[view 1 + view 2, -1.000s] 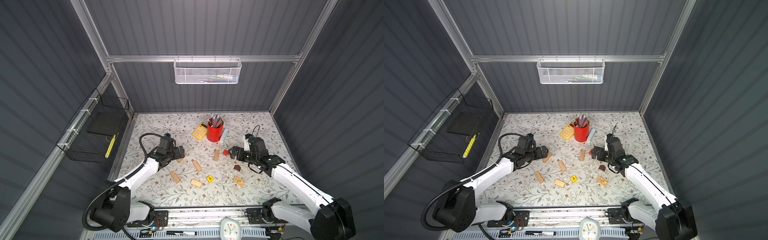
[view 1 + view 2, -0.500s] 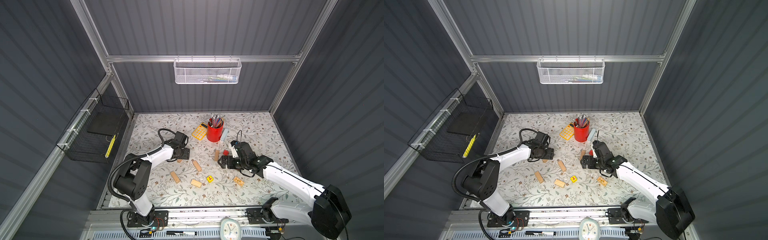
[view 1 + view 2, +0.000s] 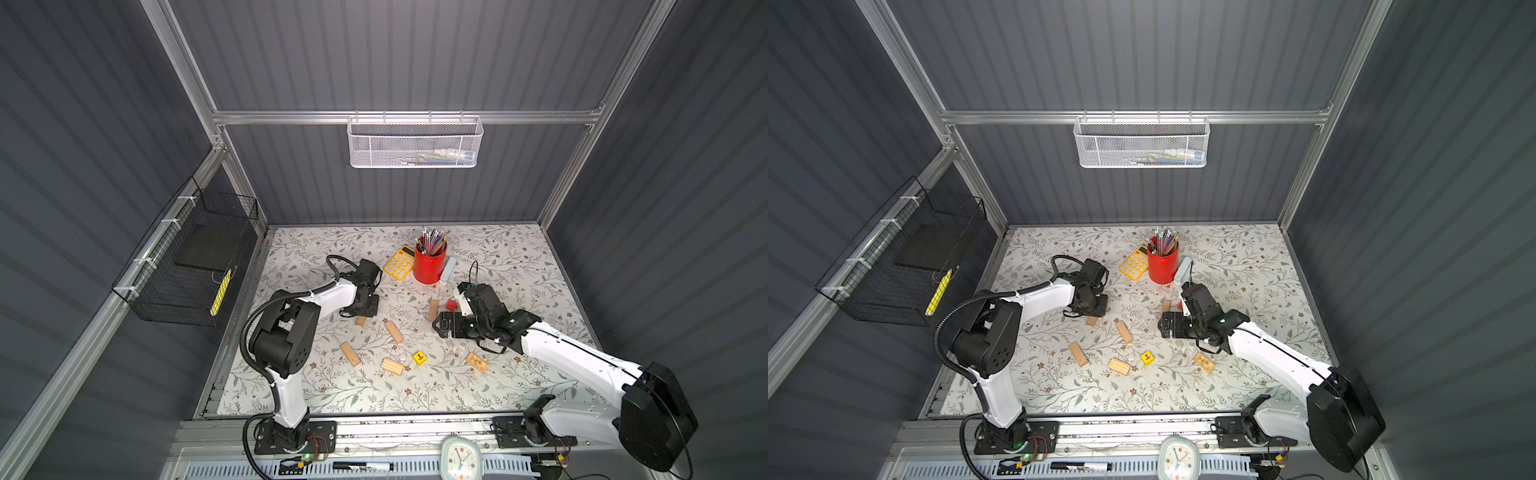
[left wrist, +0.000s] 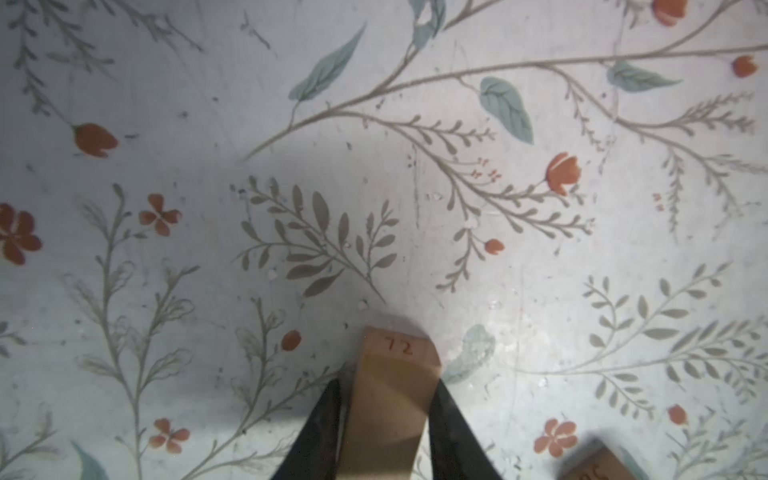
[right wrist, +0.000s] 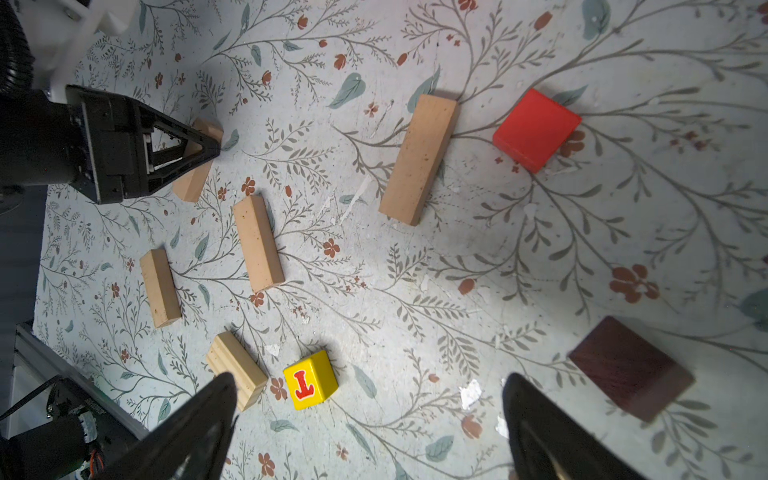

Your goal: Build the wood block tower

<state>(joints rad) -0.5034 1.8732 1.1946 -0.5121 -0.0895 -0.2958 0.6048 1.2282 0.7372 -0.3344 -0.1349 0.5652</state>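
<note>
Open a second ago, the left gripper [image 4: 388,399] is now clamped on a tan block [image 4: 395,357], lower centre; the right gripper [image 5: 370,380] is spread, yellow lettered cube [image 5: 311,380] nearby.

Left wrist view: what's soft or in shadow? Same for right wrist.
Left wrist view: fingers of the left pincer are dark and blurred, a soft shadow lies on the floral mat near the pale block, yet its 72 mark reads clearly; right wrist view: fingers of the right pincer are soft, while the yellow cube and red cube are sharp.
</note>
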